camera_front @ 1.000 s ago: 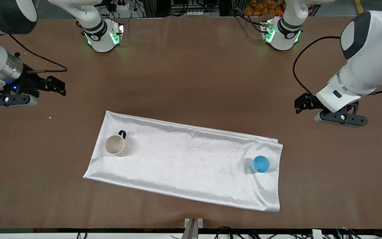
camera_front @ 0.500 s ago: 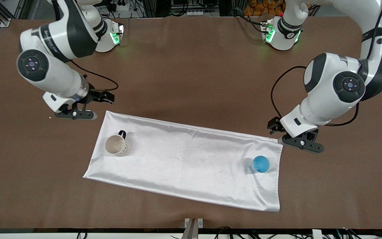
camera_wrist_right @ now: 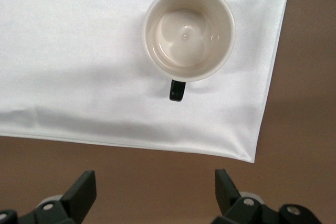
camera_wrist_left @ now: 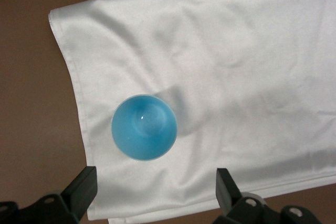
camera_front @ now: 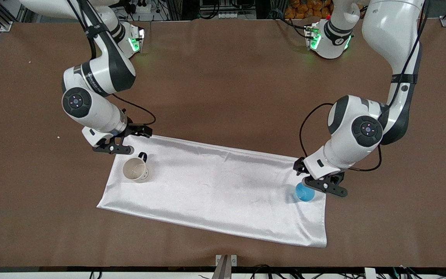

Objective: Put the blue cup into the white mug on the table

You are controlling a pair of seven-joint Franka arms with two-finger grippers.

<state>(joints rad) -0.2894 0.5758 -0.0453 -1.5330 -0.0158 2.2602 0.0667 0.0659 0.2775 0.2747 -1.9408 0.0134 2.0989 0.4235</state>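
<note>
The blue cup point(camera_front: 304, 192) stands upright on the white cloth point(camera_front: 215, 190), near the cloth's end toward the left arm's end of the table. It also shows in the left wrist view point(camera_wrist_left: 144, 127). My left gripper point(camera_front: 323, 185) is open and empty over the cloth's edge just beside the cup point(camera_wrist_left: 156, 192). The white mug point(camera_front: 134, 169) with its black handle stands upright and empty on the cloth's other end point(camera_wrist_right: 189, 32). My right gripper point(camera_front: 113, 148) is open and empty over the bare table point(camera_front: 223, 85) by the cloth's corner, beside the mug point(camera_wrist_right: 155, 187).
The white cloth lies slantwise across the middle of the brown table. Both arm bases with green lights stand at the table's edge farthest from the front camera. A small metal bracket point(camera_front: 226, 260) sits at the nearest edge.
Both arms have swung in from the table's ends. The left gripper has come beside the blue cup, the right gripper to the cloth's corner by the mug. Cup and mug have not moved.
</note>
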